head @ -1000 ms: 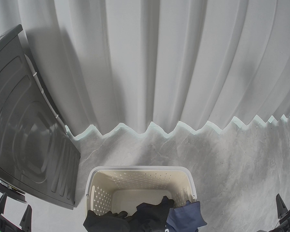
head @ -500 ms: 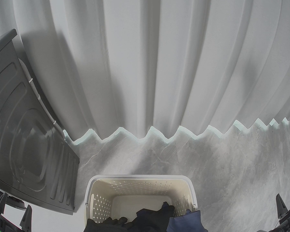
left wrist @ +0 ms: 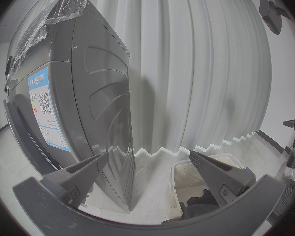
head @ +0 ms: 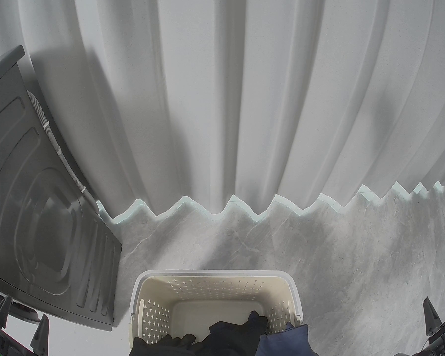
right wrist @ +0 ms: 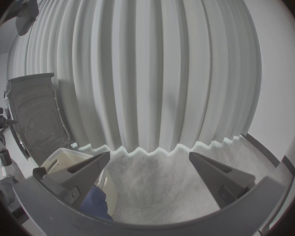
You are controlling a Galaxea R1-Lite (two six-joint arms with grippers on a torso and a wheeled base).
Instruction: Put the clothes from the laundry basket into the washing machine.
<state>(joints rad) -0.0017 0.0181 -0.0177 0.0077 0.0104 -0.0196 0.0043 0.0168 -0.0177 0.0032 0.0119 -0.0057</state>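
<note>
At frame bottom, clothes [head: 232, 334] lie in the laundry basket [head: 215, 273] beside the washing machine [head: 34, 213]; left gripper [head: 24, 310] and right gripper [head: 440, 292], spread wide and empty, likely must reach down first.

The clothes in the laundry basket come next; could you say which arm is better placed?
Probably the left: the left gripper, open, sits by the washing machine and nearer the black clothes in the laundry basket than the right gripper.
</note>
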